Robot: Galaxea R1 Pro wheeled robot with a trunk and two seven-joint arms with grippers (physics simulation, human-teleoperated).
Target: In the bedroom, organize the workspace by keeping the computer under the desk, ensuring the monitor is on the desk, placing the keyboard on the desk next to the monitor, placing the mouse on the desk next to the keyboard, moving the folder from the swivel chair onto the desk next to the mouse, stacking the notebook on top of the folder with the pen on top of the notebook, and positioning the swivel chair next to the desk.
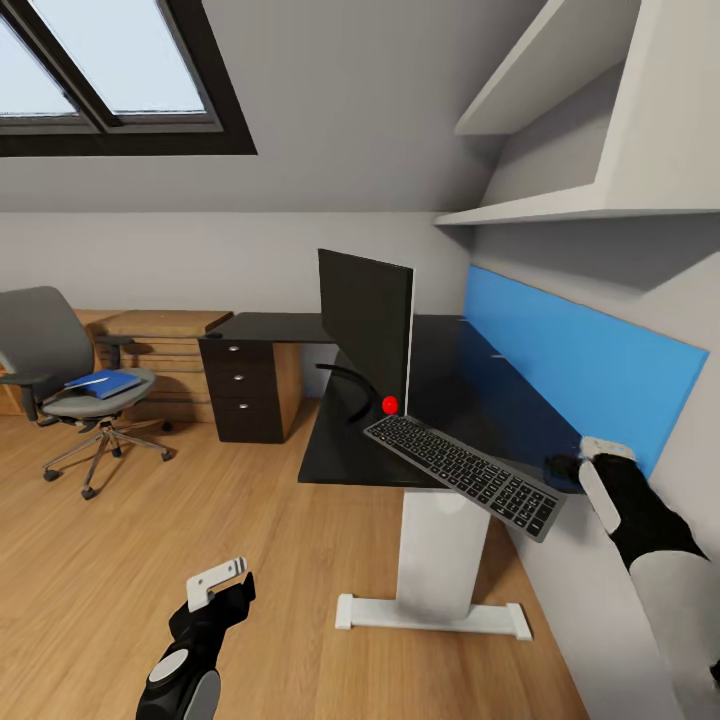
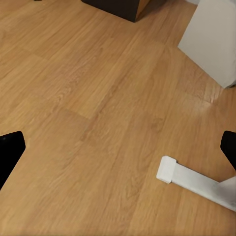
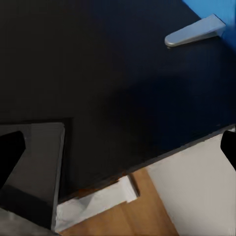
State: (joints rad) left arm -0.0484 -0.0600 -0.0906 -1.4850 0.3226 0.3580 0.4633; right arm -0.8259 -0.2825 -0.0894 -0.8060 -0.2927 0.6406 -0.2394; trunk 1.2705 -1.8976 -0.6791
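The black desk [image 1: 450,385] carries the monitor [image 1: 365,325], seen almost edge-on. The keyboard [image 1: 465,475] lies slanted in front of it, its near end past the desk's front edge. My right gripper [image 1: 575,466] hovers open over the desk's near right corner, beside the keyboard's [image 3: 34,167] end, with nothing between its fingers [image 3: 10,152]. My left gripper [image 1: 222,586] hangs open low over the floor [image 2: 98,98]. The swivel chair [image 1: 60,380] stands far left with the blue folder [image 1: 105,383] on its seat. The computer, mouse, notebook and pen are out of view.
A blue wall panel [image 1: 580,365] backs the desk on the right, with white shelves [image 1: 560,205] above. The desk's white leg [image 1: 440,555] and foot [image 2: 191,179] stand ahead of my left gripper. Wooden low cabinets [image 1: 165,345] line the far wall. A red dot [image 1: 390,405] marks the monitor's base.
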